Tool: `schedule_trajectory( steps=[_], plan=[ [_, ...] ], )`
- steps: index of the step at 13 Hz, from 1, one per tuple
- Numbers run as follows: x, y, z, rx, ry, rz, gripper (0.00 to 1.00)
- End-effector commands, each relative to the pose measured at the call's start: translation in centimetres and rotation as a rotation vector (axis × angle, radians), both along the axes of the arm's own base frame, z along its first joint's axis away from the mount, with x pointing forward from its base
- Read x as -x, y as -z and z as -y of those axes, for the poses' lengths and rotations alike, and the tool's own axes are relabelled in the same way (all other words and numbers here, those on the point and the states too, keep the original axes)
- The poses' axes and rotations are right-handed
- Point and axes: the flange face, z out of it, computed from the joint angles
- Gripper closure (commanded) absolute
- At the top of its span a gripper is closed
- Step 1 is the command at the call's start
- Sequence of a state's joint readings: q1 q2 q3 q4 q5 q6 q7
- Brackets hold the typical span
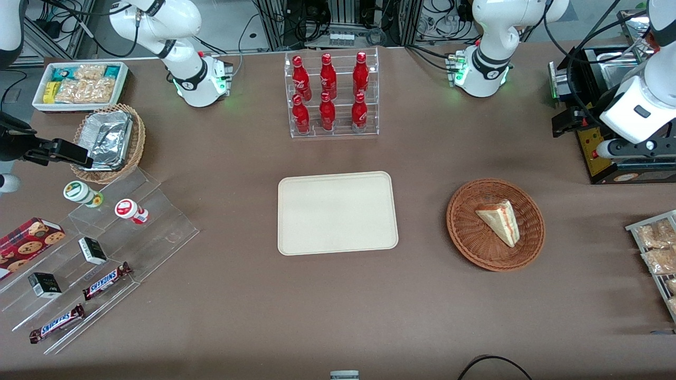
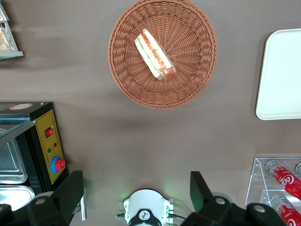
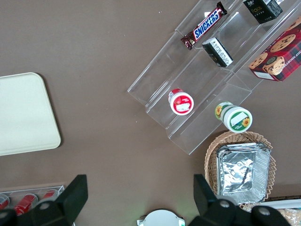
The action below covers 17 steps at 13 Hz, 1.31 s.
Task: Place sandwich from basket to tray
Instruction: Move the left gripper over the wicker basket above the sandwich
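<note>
The sandwich (image 1: 499,221), a pale bread wedge with red and green filling, lies in the round reddish-brown wicker basket (image 1: 465,232). In the left wrist view the sandwich (image 2: 155,55) rests near the middle of the basket (image 2: 188,80). The cream tray (image 1: 338,211) sits bare at the table's middle, beside the basket; its corner (image 2: 282,75) shows in the wrist view. My gripper (image 1: 570,121) hangs high above the table, farther from the front camera than the basket and toward the working arm's end. The gripper (image 2: 136,190) is open, with nothing between its fingers.
A clear rack of red cola bottles (image 1: 330,95) stands farther from the front camera than the tray. A black box with a yellow panel (image 1: 597,153) sits under my gripper. A rack of snack packets (image 1: 657,248) lies at the working arm's end. Acrylic steps with snacks (image 1: 105,253) lie toward the parked arm's end.
</note>
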<state>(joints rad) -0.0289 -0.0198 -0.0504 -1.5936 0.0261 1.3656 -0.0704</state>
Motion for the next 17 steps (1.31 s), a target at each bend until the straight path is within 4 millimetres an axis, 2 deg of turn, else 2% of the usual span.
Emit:
schedule_trajectory(
  steps=[1,3,5,7,9,13,16,17],
  plan=[
    [0.3,-0.6,0.3,0.02,0.012,-0.007,0.0],
    [-0.1,0.0,0.5,0.034,0.014,-0.008,0.0],
    [-0.8,2.0,0.7,0.036,0.016,0.007,0.0],
    [-1.0,5.0,0.6,0.037,0.01,0.023,0.0],
    [-1.2,8.4,0.5,0.035,0.008,0.001,0.0],
    [-0.5,18.0,0.2,0.032,0.008,0.06,0.0],
    [0.0,22.6,0.1,0.034,-0.009,0.115,0.0],
    [-0.1,23.3,0.0,0.031,-0.038,0.13,0.0]
  ],
)
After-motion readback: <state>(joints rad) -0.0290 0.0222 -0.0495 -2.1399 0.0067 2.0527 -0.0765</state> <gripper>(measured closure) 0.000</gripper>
